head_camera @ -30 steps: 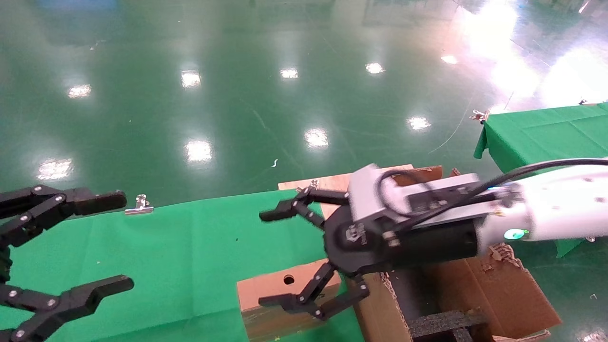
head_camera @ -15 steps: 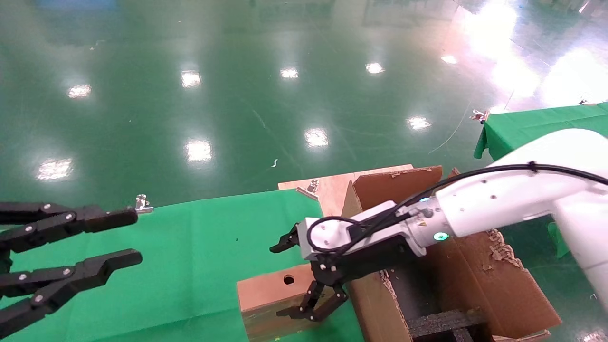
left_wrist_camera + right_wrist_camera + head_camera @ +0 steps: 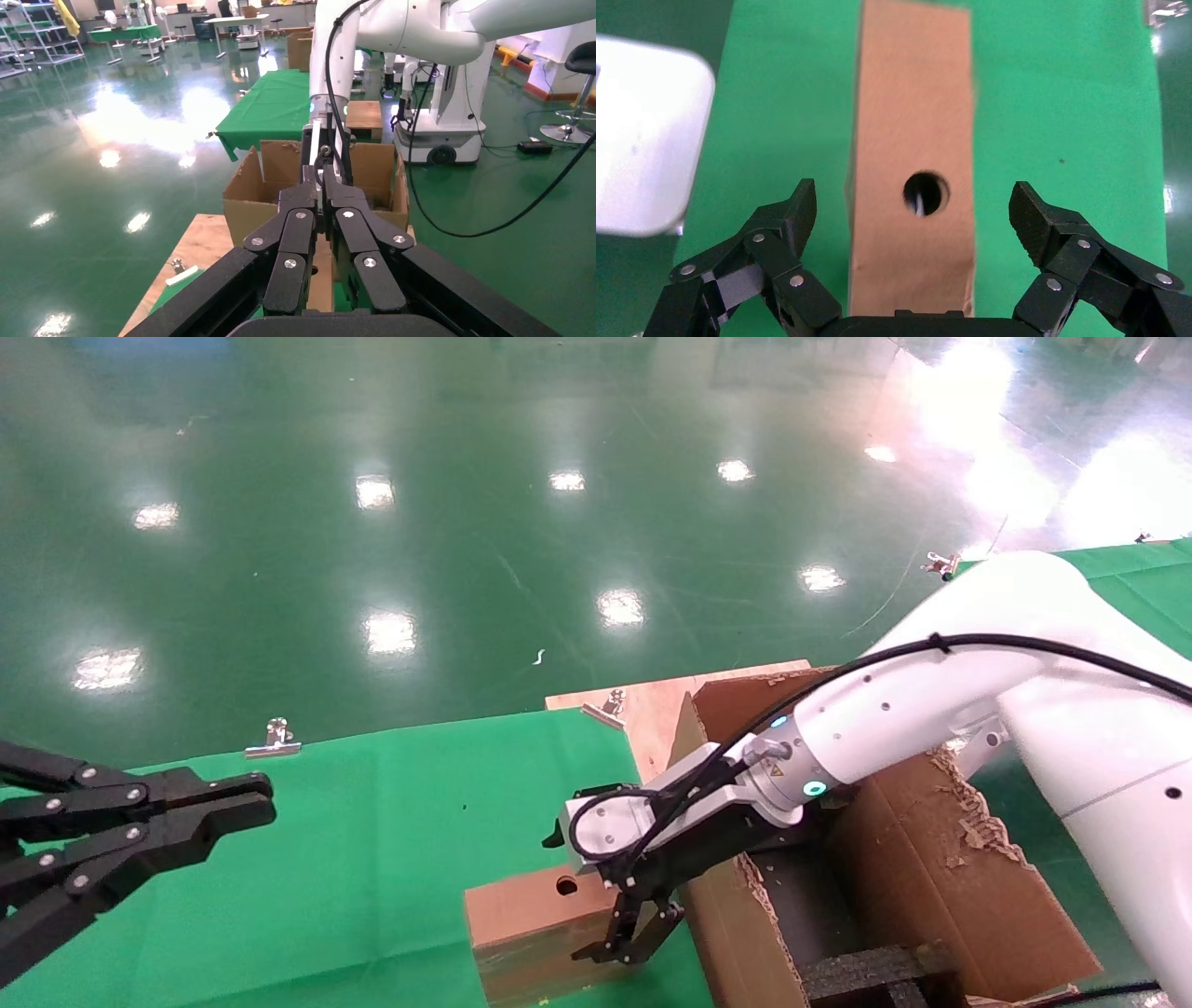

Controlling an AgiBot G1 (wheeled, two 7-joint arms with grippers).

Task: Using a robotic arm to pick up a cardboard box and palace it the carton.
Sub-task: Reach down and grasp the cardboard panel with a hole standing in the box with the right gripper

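Note:
The small brown cardboard box (image 3: 526, 924) with a round hole lies on the green cloth, close against the left wall of the large carton (image 3: 941, 887). My right gripper (image 3: 596, 891), on the white robotic arm (image 3: 894, 719), points down over the box's carton-side end. In the right wrist view the gripper (image 3: 916, 203) is open, with one finger on each long side of the box (image 3: 912, 119) and not touching it. My left gripper (image 3: 256, 803) hovers at the table's left, shut and empty; it also shows in the left wrist view (image 3: 323, 186).
Black foam inserts (image 3: 866, 971) lie inside the carton. The green-covered table (image 3: 326, 859) has a metal clip (image 3: 272, 740) at its far edge. A wooden board (image 3: 652, 700) with another clip (image 3: 607, 706) lies behind the carton. A second green table (image 3: 1155, 570) stands far right.
My right arm has swung down and turned, so the open gripper now points down over the box. My left gripper's fingers have closed from wide open.

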